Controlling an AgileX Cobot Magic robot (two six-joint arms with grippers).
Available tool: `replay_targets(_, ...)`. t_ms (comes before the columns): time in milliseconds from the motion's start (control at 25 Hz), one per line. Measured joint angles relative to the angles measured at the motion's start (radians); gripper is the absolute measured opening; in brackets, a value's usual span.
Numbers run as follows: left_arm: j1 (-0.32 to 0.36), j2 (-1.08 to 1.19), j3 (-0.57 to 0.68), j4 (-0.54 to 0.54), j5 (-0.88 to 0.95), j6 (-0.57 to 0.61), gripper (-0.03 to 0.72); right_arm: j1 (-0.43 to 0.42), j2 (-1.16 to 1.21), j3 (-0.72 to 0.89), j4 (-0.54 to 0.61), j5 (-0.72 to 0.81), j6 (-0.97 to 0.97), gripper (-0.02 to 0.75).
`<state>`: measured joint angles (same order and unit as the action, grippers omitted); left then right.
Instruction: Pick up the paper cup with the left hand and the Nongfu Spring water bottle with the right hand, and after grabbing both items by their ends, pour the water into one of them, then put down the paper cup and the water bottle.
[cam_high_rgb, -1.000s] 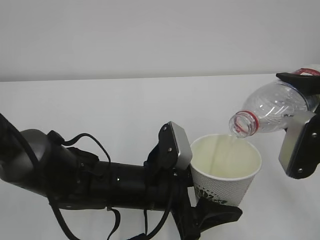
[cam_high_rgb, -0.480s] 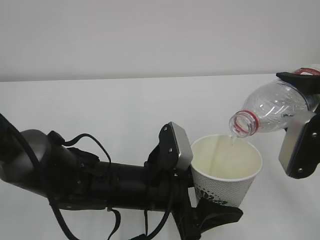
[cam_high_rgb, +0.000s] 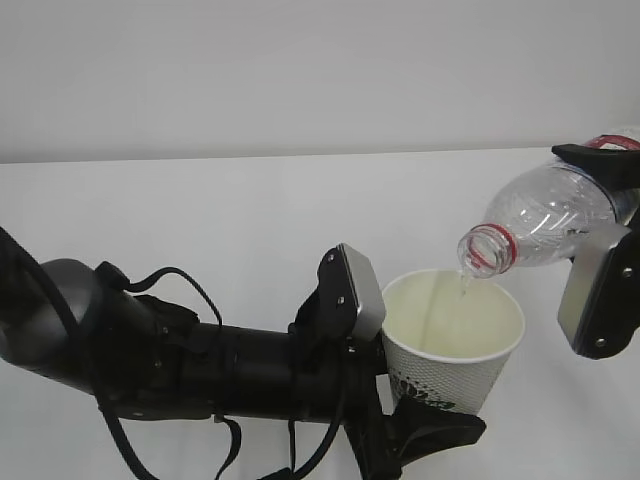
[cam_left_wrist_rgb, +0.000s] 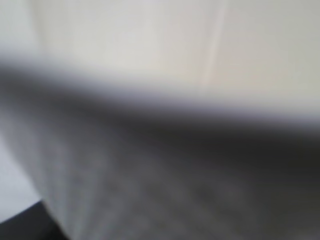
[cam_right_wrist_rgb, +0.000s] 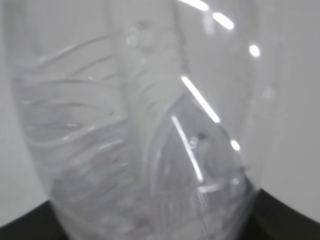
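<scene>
I see bare worktop (cam_high_rgb: 200, 210) behind; the paper cup (cam_high_rgb: 452, 340) and tilted bottle (cam_high_rgb: 545, 215) block the right.

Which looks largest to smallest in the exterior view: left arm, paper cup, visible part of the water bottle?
1. left arm, nearest the camera.
2. paper cup and water bottle look alike; the bottle's rear is cut off, so unranked.

One paper cup (cam_high_rgb: 455, 335); one water bottle (cam_high_rgb: 540, 225); two arms.

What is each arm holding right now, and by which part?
Left gripper holds the paper cup around its lower part; right gripper holds the tipped water bottle by its body.
</scene>
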<state>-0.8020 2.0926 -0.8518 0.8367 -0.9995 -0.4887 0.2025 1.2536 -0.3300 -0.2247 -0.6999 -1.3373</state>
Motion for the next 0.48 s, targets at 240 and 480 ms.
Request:
replay_targets(240, 0.0, 0.0, 0.0, 0.0, 0.0, 0.0, 0.517, 0.0, 0.0, 0.0, 0.0, 0.0, -0.01, 0.445)
replay_targets(480, 0.0, 0.0, 0.0, 0.0, 0.0, 0.0, 0.517, 0.0, 0.0, 0.0, 0.0, 0.0, -0.012, 0.445)
